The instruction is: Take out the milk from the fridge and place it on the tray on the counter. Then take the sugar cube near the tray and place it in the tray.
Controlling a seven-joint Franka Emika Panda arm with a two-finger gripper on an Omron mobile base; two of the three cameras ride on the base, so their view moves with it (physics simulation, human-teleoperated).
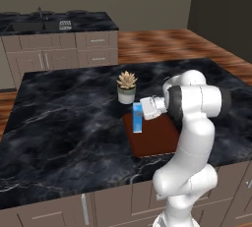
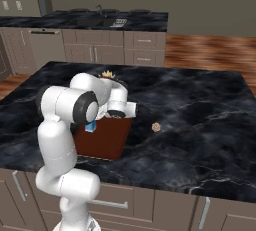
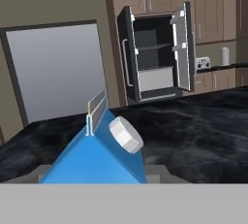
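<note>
- A potted plant (image 1: 127, 87) is standing in the middle of the table (image 1: 64, 118), just behind the tray's far edge; it is no part of the task and only crowds the far side a little.
- The tray (image 1: 157, 140) is lying near the table's front edge, within easy reach of the arm, which suits it as the drop-off spot.
- The milk (image 1: 138, 117) is being held upright over the tray's left part, seemingly at or just above its surface; I cannot tell whether its base is touching.
- The fingers (image 1: 143, 110) are gripping the milk from the side, partly closed on it, probably so the carton goes down level and does not tip.
- In the hand view the gabled top and white cap are sitting right in front of the camera, and the fridge (image 3: 157, 51) is standing open across the room.
- The sugar cube (image 2: 156, 127) is resting on the table well right of the tray, untouched; it looks like the later pick.
</note>
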